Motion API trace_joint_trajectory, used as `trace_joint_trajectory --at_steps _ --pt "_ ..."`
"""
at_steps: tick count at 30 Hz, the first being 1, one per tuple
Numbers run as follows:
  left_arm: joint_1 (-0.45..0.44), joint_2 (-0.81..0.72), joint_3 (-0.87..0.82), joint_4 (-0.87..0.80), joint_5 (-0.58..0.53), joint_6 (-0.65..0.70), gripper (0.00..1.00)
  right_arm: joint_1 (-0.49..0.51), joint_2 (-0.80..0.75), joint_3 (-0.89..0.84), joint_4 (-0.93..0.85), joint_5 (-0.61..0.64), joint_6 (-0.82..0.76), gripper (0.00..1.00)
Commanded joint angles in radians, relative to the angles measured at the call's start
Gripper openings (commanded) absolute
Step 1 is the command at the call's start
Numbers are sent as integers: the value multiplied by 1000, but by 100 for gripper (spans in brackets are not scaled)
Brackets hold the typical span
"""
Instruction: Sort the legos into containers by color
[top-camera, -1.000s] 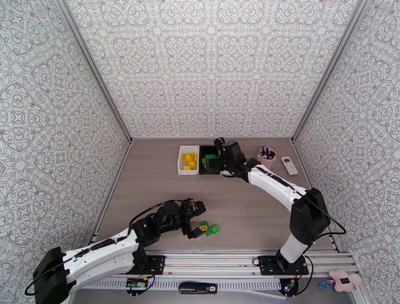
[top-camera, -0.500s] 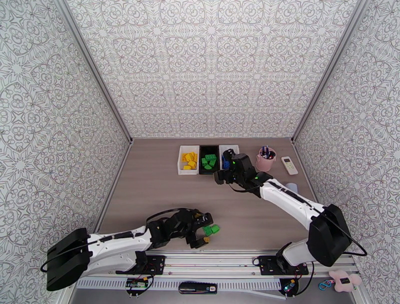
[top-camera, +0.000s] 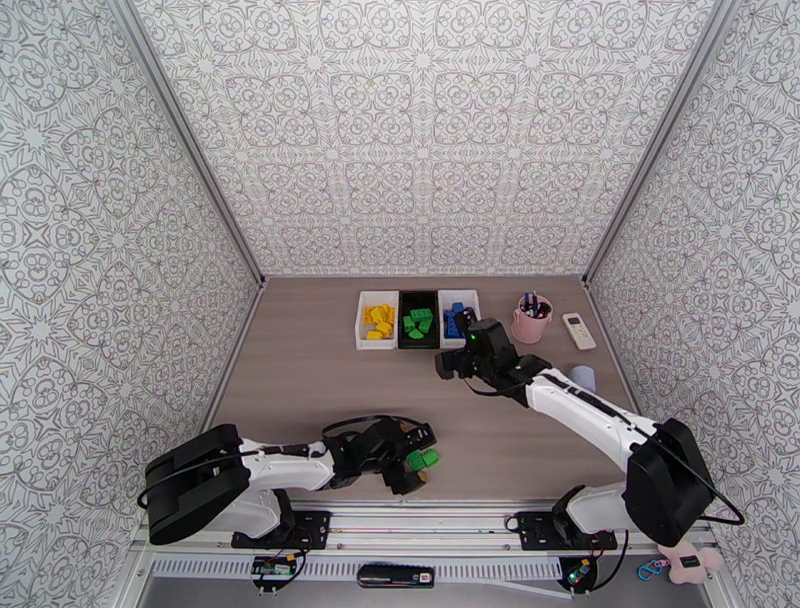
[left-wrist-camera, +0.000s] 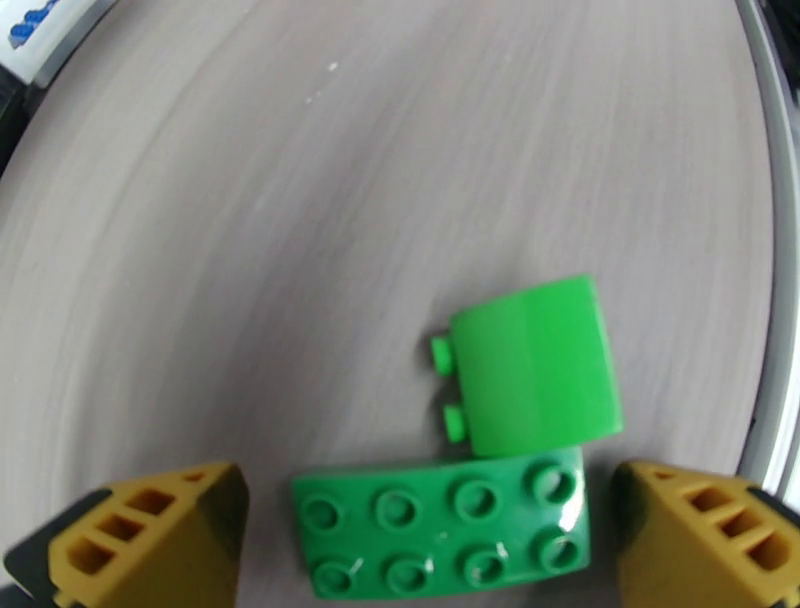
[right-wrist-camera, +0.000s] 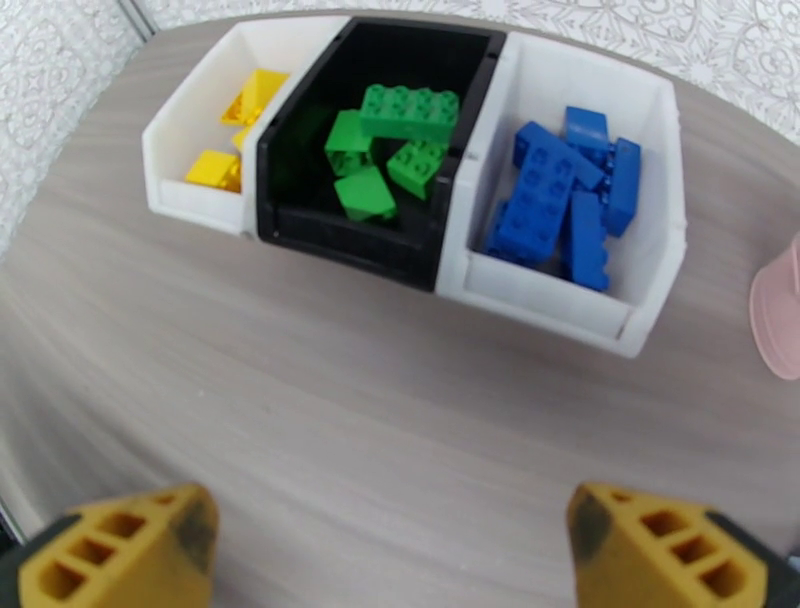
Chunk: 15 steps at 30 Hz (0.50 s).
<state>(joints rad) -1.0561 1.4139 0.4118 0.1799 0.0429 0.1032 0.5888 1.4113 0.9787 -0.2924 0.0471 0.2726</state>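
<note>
The left end effector (left-wrist-camera: 425, 535) has its yellow fingers (left-wrist-camera: 150, 530) spread wide, one on each side of a flat dark green brick (left-wrist-camera: 440, 535) with eight studs facing up; a gap shows at both ends of the brick. Touching that brick's far side is a lighter green brick (left-wrist-camera: 535, 370), tipped over so a smooth face points up and two studs stick out sideways. Both lie close to the near edge of the tabletop (left-wrist-camera: 300, 200).

The right end effector (right-wrist-camera: 400, 545) is also spread apart with nothing between its fingers, above bare tabletop just in front of three bins set side by side near the far edge: a white bin (right-wrist-camera: 190, 200) holding yellow bricks (right-wrist-camera: 255, 95), a black bin (right-wrist-camera: 350, 245) holding green bricks (right-wrist-camera: 410, 110), and a second white bin (right-wrist-camera: 560, 300) holding blue bricks (right-wrist-camera: 545, 200)
</note>
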Motion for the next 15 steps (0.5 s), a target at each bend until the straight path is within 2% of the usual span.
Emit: trace_joint_trajectory --at_steps 1,7,12,15 --pt "-8 7 14 32 -25 -42 93 -7 -17 -20 6 19 6 96" --pt "-10 7 13 13 -20 -53 84 -7 -11 -22 10 16 14 96" --pt "-12 -13 14 -22 -15 -57 72 -10 -23 -33 8 23 21 96" --pt "-14 -43 -5 -22 -18 -54 62 -13 -28 -42 0 33 30 96"
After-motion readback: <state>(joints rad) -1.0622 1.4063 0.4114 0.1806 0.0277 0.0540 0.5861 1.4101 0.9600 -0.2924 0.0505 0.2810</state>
